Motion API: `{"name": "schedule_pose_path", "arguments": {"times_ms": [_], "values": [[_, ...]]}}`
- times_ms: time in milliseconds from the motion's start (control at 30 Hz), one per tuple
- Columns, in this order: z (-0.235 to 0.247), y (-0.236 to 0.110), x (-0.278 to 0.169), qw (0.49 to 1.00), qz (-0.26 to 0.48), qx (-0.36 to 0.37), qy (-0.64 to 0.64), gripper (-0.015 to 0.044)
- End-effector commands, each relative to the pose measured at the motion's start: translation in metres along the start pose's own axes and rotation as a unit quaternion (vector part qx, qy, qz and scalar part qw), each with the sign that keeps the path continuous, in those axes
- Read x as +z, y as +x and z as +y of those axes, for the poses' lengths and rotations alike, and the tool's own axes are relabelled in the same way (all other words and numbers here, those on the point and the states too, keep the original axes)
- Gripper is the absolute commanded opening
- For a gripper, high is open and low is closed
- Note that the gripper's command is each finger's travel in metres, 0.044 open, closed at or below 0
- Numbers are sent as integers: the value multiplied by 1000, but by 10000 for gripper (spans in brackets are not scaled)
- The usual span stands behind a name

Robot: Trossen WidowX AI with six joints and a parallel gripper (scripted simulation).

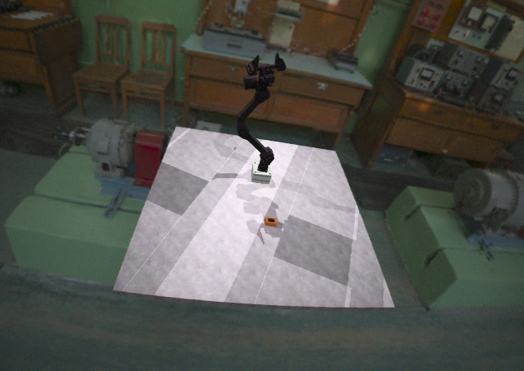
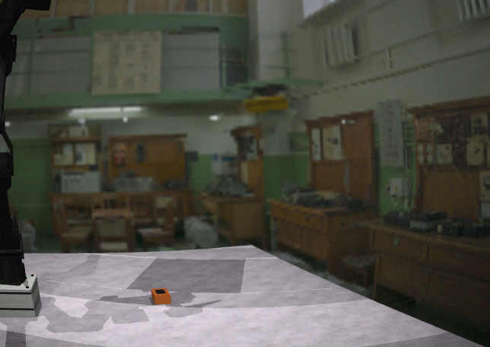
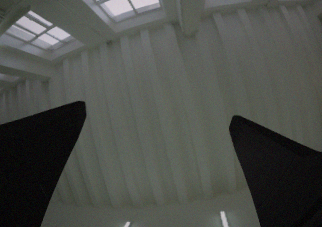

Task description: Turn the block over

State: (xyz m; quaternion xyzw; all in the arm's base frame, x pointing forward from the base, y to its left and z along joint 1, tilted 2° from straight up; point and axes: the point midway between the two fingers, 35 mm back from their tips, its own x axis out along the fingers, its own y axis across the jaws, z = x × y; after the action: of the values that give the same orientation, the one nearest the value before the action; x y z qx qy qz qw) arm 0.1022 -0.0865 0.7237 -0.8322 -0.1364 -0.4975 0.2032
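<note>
The gripper (image 1: 265,63) is raised high above its base (image 1: 261,173), fingers spread wide, nothing held. The orange block (image 1: 271,221) is seen resting on the table (image 1: 210,252) just in front of that base, dark mark up.

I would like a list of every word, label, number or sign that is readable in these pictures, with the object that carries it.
No text can be read in any view.
Orange block: a dark marking on its top face, no letters or digits visible.
Wall charts and instrument panels: too blurred to read.
Arm, open tool and robot base: no label visible.
Wrist view: ceiling windows and lights only, no writing.
</note>
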Motion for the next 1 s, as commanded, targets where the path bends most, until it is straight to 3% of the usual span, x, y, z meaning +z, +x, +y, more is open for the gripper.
{"name": "schedule_pose_path", "arguments": {"times_ms": [0, 233, 500, 967], "values": [[-44, -6, 1, 994, 13, -52, -97, 440], [-153, -19, 28, 939, 27, -162, -304, 440], [-236, -38, 97, 831, 31, -264, -489, 440], [-281, -74, 261, 589, -11, -408, -698, 440]]}}
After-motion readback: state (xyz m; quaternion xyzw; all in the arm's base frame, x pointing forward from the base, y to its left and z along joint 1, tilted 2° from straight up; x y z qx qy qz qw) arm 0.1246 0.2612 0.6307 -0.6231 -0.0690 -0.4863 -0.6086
